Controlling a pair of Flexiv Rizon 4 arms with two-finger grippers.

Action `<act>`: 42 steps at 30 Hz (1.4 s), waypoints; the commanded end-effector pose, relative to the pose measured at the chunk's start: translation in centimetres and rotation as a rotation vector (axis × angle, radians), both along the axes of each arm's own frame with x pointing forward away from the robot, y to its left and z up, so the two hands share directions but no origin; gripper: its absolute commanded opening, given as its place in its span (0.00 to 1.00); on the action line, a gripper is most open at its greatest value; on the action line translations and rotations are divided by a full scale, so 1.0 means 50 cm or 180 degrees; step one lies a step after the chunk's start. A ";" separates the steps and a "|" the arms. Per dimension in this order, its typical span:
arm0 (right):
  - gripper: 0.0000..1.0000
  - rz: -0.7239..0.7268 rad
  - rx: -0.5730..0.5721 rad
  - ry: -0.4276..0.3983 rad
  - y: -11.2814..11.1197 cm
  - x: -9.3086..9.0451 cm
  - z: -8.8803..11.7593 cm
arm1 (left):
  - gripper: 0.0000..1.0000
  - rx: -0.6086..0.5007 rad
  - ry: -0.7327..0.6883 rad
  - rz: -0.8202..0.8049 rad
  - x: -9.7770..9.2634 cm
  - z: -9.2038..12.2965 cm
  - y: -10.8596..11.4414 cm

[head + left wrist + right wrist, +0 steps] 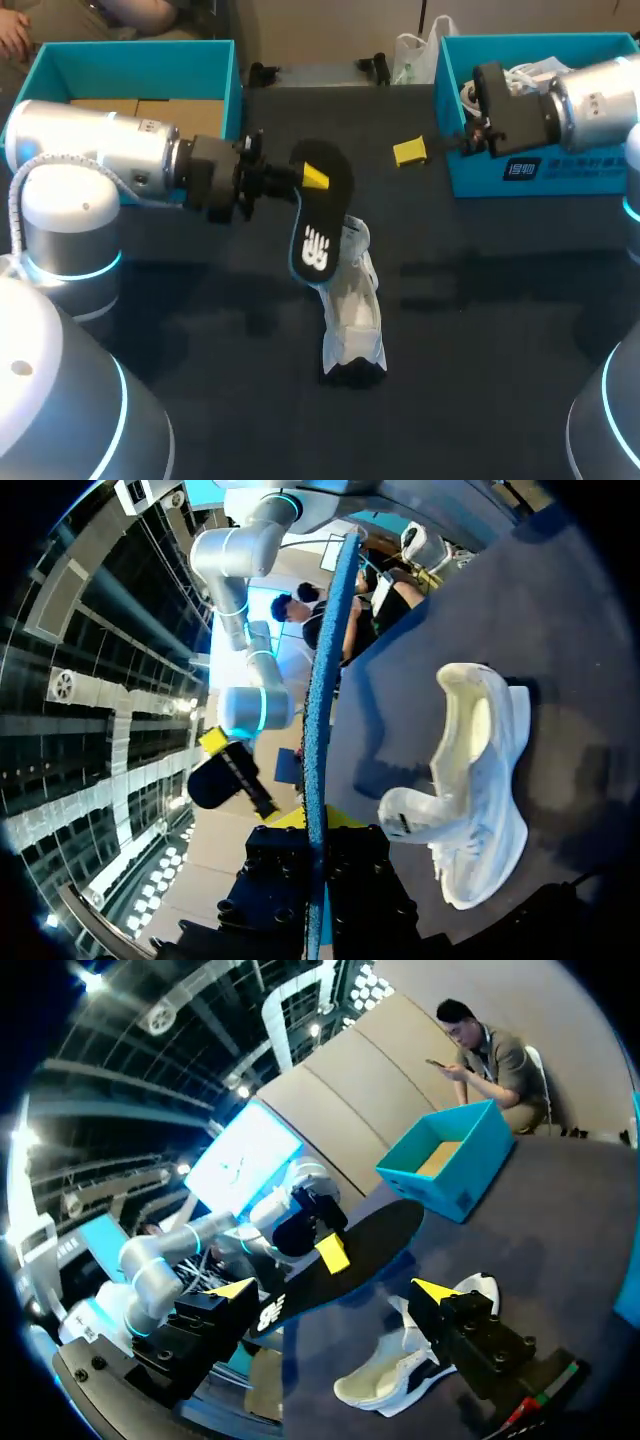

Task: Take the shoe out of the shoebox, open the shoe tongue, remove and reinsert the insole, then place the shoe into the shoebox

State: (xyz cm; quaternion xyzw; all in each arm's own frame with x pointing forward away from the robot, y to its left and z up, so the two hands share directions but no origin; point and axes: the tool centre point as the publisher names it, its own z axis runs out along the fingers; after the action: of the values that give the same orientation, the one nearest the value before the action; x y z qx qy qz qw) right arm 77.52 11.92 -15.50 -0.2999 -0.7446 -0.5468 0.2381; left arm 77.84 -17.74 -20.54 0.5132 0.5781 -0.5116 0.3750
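Observation:
My left gripper (312, 178) is shut on a black insole (320, 225) with a white logo and holds it in the air above the shoe. In the left wrist view the insole (321, 700) runs edge-on between the fingers of the left gripper (320, 825). The white shoe (352, 315) lies on the dark table, toe toward the back, its opening (470, 730) facing up. My right gripper (425, 148) hangs open and empty to the right of the insole, clear of it. In the right wrist view the right gripper (335, 1290) has its tips spread wide, with the insole (350, 1260) and the shoe (405, 1380) ahead.
A teal shoebox (215, 75) stands at the back left, its cardboard floor showing. A second teal box (520, 175) at the back right holds white items. The left box (455, 1165) also appears beyond the insole in the right wrist view.

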 end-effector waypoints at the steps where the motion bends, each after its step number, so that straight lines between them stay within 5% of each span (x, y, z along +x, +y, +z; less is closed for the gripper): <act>1: 1.00 -0.0385 -0.0633 -0.0723 -0.023 -0.039 0.027 | 0.00 0.0230 -0.0133 0.0039 0.003 0.000 0.015; 9: 1.00 -0.0385 -0.0633 -0.0723 -0.023 -0.039 0.027 | 0.00 0.0230 -0.0133 0.0039 0.003 0.000 0.015; 13: 1.00 -0.0031 -0.1299 -0.1763 -0.014 -0.029 0.065 | 0.00 0.0141 0.0052 -0.0113 -0.011 0.004 0.007; 16: 1.00 0.0311 -0.1549 -0.1957 -0.027 -0.029 0.046 | 0.00 -0.0030 0.0324 -0.0293 -0.046 0.017 -0.006; 30: 1.00 0.0424 -0.1545 -0.1981 -0.028 -0.030 0.041 | 0.00 0.0074 0.0317 -0.0367 -0.066 0.026 -0.012; 34: 1.00 0.0885 -0.2043 -0.2139 -0.034 -0.025 0.052 | 0.00 0.0014 0.0506 -0.0380 -0.118 0.029 -0.028; 42: 1.00 0.1302 -0.2246 -0.2278 -0.051 -0.082 0.011 | 0.00 -0.0046 0.0965 -0.0359 -0.197 -0.001 -0.036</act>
State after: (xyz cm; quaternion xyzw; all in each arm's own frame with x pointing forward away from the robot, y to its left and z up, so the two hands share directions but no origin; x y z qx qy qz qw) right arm 73.76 9.24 -15.30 -0.0072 -0.9505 -0.3072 -0.0459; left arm 69.52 -19.88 -20.01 0.4729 0.5907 -0.6052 0.2472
